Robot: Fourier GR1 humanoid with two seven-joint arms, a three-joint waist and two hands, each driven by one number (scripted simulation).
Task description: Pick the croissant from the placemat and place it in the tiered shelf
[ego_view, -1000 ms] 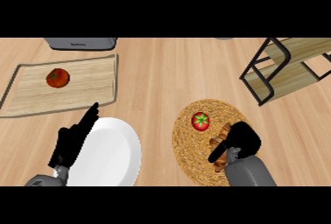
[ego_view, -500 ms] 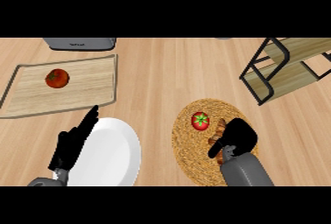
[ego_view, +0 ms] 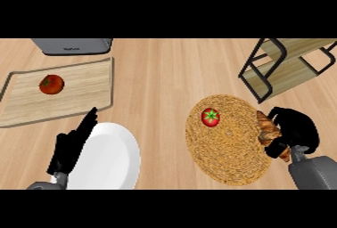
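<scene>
Overhead, a light wooden counter (ego_view: 164, 80) fills the view. Largest on it, well up and left of the left hand, lies a pale wooden cutting board (ego_view: 79, 87) carrying a red tomato (ego_view: 51, 84). Just left of the right hand sits a round woven placemat (ego_view: 223, 142) with a second tomato with a green stem (ego_view: 211, 116) on its upper part. Touching the left hand's right side is a white plate (ego_view: 108, 158). Up and slightly right of the right hand stands the tiered shelf (ego_view: 289, 64), a dark metal frame with wooden levels. A grey appliance (ego_view: 71, 45) shows at the far edge, beyond the cutting board.

The left hand (ego_view: 71, 147) rests at the lower left, fingers straight and relaxed, holding nothing. The right hand (ego_view: 293, 129) is curled round the croissant (ego_view: 269, 130), which sits at the placemat's right rim, partly hidden by the fingers.
</scene>
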